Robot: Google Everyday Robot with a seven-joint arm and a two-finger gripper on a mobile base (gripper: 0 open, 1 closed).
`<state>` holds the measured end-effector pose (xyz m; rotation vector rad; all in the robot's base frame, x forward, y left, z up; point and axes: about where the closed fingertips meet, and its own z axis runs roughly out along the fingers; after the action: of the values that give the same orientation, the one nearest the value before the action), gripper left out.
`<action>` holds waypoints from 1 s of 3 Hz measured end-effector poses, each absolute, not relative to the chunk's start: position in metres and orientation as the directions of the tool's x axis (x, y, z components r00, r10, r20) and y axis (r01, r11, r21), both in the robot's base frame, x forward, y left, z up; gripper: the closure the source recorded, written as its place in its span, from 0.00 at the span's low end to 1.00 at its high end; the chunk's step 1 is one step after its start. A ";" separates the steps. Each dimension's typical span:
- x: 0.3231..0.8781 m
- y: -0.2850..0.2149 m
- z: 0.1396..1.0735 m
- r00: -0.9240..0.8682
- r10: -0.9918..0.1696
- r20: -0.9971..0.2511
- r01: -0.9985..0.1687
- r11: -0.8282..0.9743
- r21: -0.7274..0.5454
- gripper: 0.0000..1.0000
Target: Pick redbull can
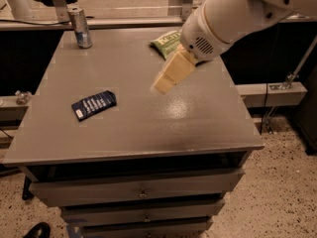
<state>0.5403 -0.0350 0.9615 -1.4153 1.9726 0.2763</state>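
The redbull can [80, 28], stood upright at the 11 o'clock corner of the table [208, 123], could be toppled if clipped sideways by the gripper [162, 83], held above mid-table, its state not discernible.

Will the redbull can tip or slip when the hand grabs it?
The redbull can stands upright, tall and slim, so it would probably tip if nudged high. Its smooth metal side looks stiff but possibly slippery. The hand hovers above the middle of the table, apart from the can.
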 end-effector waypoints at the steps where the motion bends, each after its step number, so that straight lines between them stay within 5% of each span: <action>1: 0.555 0.009 0.953 -0.197 -0.659 -0.726 -0.897 0.420 -0.138 0.00; 3: 0.561 0.017 0.946 -0.184 -0.624 -0.760 -0.892 0.430 -0.137 0.00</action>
<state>0.5614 0.0168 0.9457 -1.2840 1.9051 0.4366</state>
